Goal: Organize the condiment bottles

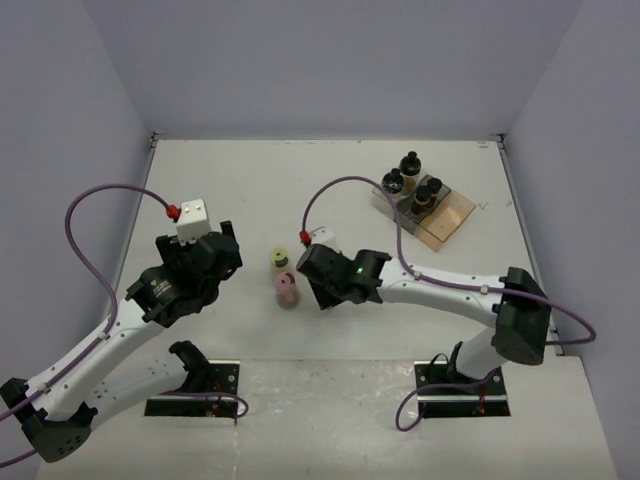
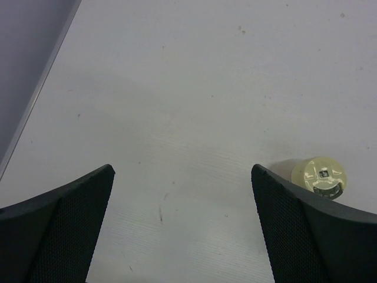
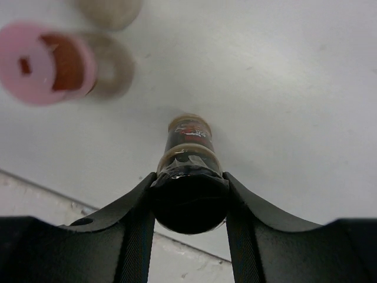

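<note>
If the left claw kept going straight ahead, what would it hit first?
Probably just the bare table: nothing lies before the left gripper, and the yellow-capped jar sits off to one side.

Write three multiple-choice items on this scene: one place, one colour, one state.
1. The clear tray sits: A) near left; B) far right; C) between the arm bases.
2. The cap of the jar in the right gripper is: A) pink; B) pale yellow; C) black.
3. The left gripper is: A) open and empty; B) shut on a jar; C) shut on the tray.
Key: 1 B, the top view shows it there; 2 C, the right wrist view shows a black cap between the fingers; 3 A, its fingers stand wide apart with nothing between.
</note>
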Tool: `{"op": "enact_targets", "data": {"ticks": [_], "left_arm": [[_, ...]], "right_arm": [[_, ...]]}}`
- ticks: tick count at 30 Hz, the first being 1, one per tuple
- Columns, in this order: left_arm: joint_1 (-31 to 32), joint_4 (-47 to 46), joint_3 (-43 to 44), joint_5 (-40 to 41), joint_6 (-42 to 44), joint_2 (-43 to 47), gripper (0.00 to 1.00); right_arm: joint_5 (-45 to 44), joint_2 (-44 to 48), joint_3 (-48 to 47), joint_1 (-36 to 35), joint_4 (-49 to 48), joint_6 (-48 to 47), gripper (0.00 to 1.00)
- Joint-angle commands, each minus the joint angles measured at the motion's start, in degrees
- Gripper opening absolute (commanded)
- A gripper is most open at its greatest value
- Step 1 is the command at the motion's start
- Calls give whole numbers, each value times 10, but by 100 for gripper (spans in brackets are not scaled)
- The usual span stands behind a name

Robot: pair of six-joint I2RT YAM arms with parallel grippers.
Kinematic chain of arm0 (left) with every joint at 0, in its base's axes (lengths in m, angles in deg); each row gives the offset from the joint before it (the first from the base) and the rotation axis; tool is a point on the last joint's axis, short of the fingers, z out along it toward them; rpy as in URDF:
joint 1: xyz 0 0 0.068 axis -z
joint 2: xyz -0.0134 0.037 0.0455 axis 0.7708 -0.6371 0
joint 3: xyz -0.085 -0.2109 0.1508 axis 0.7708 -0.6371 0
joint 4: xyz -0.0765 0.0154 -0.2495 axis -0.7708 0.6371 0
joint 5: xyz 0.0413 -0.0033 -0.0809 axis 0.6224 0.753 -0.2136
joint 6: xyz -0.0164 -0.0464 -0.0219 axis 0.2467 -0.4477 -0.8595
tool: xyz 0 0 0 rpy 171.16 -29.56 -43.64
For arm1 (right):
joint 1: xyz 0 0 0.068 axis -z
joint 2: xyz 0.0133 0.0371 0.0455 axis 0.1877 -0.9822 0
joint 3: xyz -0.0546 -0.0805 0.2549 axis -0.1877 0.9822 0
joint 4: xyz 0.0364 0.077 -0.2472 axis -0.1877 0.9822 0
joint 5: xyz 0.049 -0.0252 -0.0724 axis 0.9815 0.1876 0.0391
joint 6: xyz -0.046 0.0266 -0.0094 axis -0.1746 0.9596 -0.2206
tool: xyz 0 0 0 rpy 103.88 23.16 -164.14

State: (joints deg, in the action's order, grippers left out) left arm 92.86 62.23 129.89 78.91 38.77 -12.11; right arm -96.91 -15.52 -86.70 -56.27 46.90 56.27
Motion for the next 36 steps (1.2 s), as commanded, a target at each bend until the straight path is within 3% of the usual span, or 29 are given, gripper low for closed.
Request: {"op": "enact_targets", "data": {"ticks": [1, 6, 13, 30, 36], "left_arm": [[-3, -27, -7, 0, 17, 6, 100], [-3, -29, -7, -4, 20, 7, 100], [-2, -38, -9, -12, 29, 6, 100], [-2, -54, -12, -30, 48, 12, 100], [-2, -56, -13, -32, 49, 12, 100]], "right_arm": [[-48, 97, 12, 101, 11, -5, 0], [-44, 133, -22, 335, 1, -49, 0], [-31, 65, -83, 475, -31, -74, 0], [30, -122, -197, 537, -52, -127, 0], [44, -153, -179, 537, -51, -116, 8]]}}
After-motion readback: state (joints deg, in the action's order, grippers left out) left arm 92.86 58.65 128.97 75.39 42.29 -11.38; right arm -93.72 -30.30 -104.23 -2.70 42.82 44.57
